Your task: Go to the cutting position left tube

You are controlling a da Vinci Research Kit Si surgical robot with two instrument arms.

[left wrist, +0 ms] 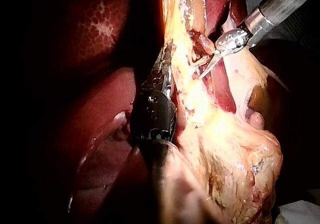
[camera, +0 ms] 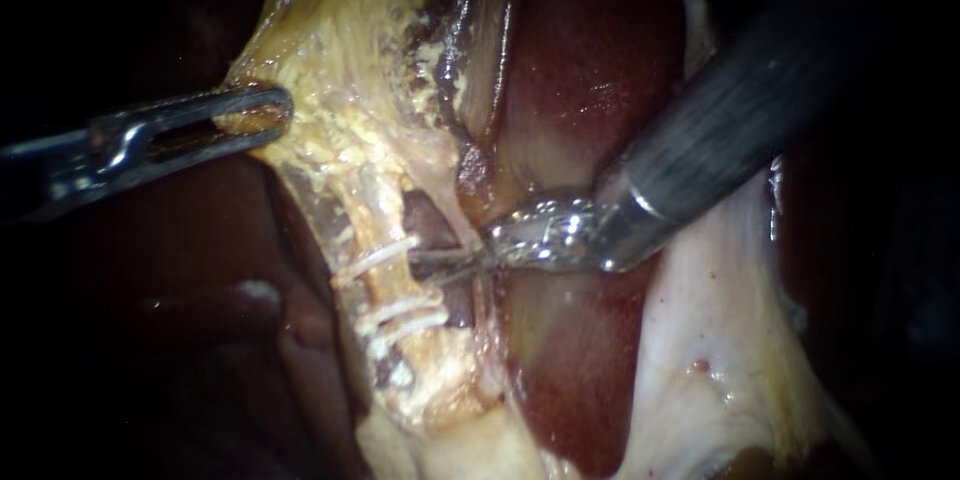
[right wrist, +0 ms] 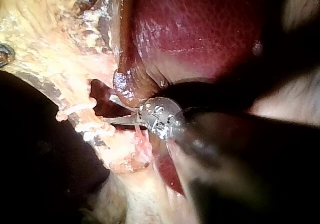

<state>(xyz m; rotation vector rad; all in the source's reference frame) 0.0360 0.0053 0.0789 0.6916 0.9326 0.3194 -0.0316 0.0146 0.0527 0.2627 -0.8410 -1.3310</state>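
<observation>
The left tube runs down the middle as a pale strand. It carries one white clip above and two white clips below. My right instrument comes in from the upper right. Its thin blades stand open by a narrow gap, with their tips at the tube's right side, between the upper clip and the lower pair. In the right wrist view the blades point at the same gap between the clips. My left instrument is shut on the yellowish tissue above the tube and holds it to the left.
Dark red liver lies behind and to the right of the tube. Pale tissue spreads under the right instrument's shaft. Another thin strand runs just right of the clipped tube, under the blades.
</observation>
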